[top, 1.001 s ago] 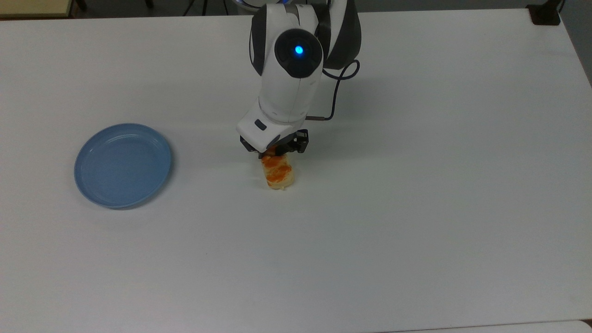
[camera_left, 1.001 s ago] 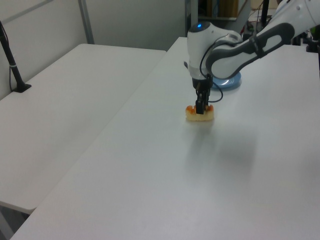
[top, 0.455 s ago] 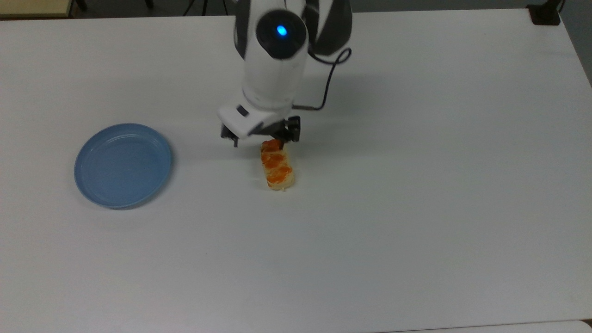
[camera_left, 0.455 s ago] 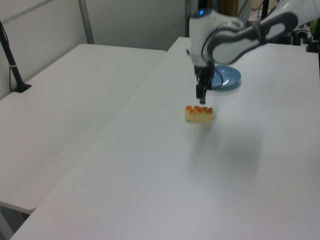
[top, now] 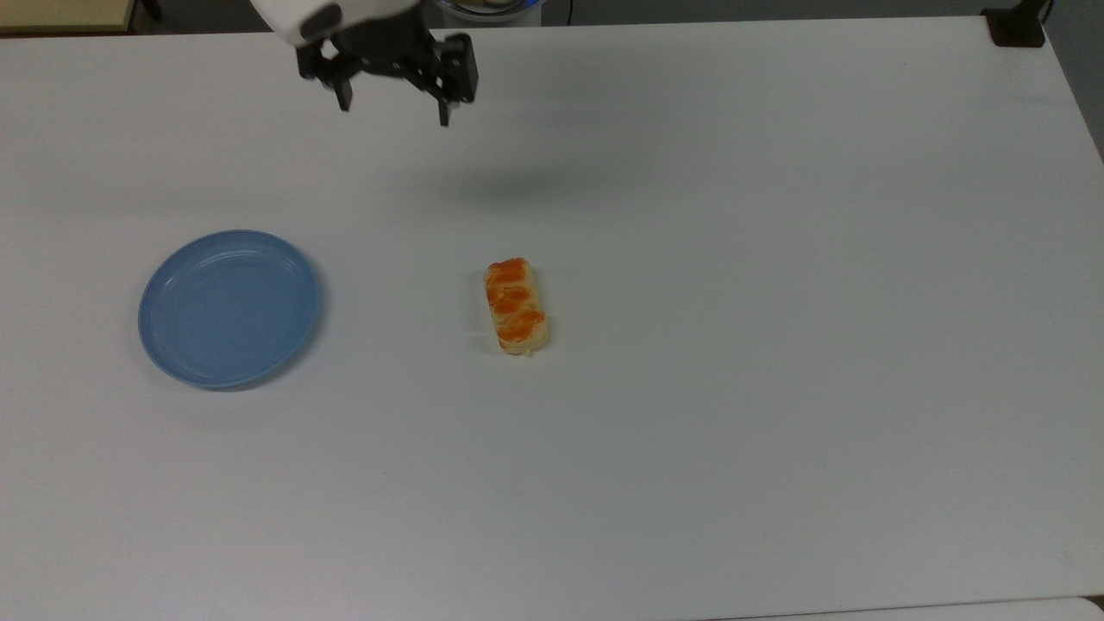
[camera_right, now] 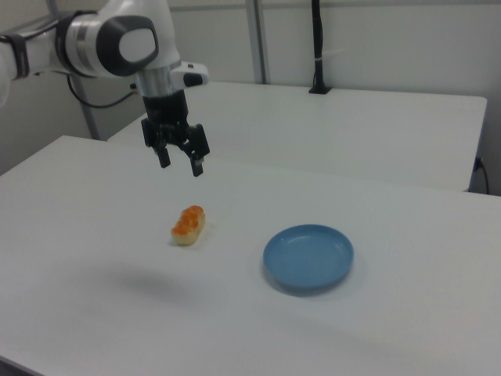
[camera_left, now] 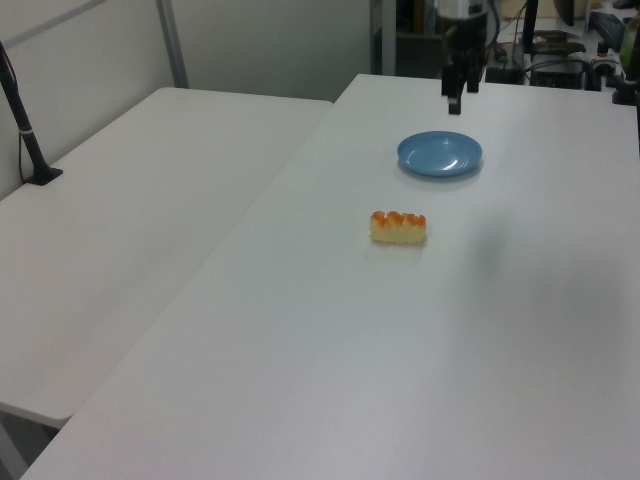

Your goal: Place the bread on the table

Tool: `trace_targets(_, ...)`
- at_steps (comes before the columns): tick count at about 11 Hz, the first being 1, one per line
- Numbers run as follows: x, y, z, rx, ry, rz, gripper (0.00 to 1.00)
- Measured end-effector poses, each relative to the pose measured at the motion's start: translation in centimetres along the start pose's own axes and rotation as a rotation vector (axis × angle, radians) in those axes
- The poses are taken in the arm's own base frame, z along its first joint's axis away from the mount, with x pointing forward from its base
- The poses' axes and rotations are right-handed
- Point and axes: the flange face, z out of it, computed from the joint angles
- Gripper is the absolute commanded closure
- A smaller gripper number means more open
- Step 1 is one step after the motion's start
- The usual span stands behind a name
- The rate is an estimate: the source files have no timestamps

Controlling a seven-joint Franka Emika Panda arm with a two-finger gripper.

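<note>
Lying flat on the worktop (top: 776, 431), the bread (top: 516, 307) rests on its own with its orange-glazed top facing up, well apart from the blue plate (top: 229, 308) on the top view's left. A second ago the end effector (top: 393, 105) was closed over one end of the bun; half a second ago it had let go and was just above it; now it has risen high and pulled away toward the far edge of the worktop, its fingers spread and holding nothing. The right view shows it hanging in the air above the bread, clear of it. The bun has not shifted from where it was set down. By this reading the placement is done, and what remains is only the arm's retreat.
</note>
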Motion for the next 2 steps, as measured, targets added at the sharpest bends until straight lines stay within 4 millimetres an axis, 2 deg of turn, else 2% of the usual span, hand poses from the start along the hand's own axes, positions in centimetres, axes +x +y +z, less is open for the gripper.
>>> trace_targets(2,-1.86,1.65,-1.95,0.008,-0.025,0.023,0.0)
